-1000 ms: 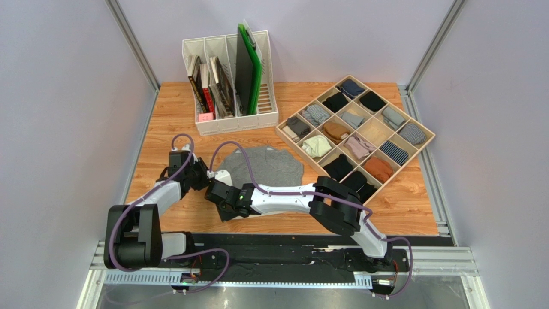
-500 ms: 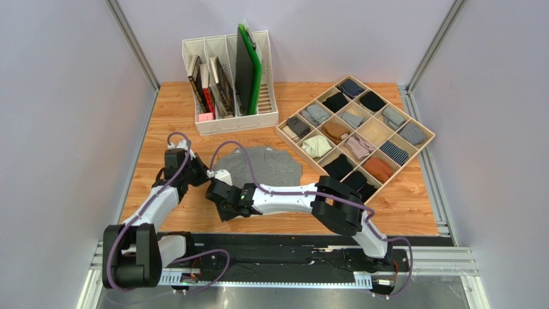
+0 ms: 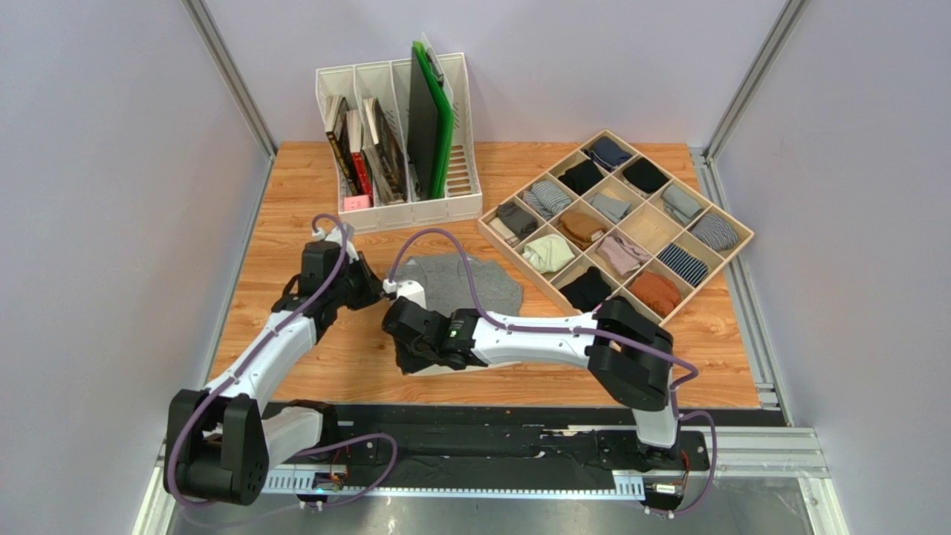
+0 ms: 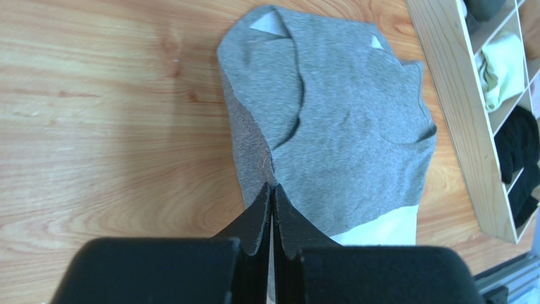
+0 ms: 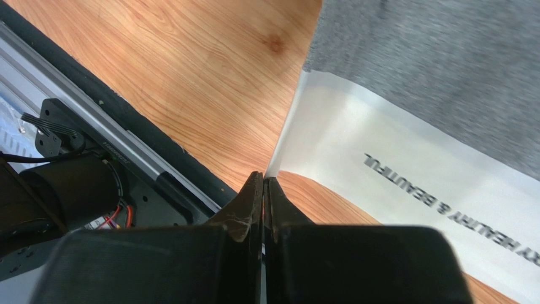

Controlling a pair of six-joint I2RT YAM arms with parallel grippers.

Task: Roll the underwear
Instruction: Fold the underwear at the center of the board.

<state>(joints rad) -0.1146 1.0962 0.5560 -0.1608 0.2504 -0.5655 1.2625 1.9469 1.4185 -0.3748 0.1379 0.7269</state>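
The left hand [image 4: 271, 193] is clenched on the grey side edge of the underwear [image 4: 342, 114], the right hand [image 5: 264, 183] on its white waistband [image 5: 393, 171] corner, lifted off the bench [image 4: 95, 95]. Both pinches are thin; uneven pulling could slip cloth free or skew the roll.

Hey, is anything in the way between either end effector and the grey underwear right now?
Nothing visible is. The left end effector is shut on the grey side edge of the underwear, and the right end effector is shut on a corner of its white waistband.
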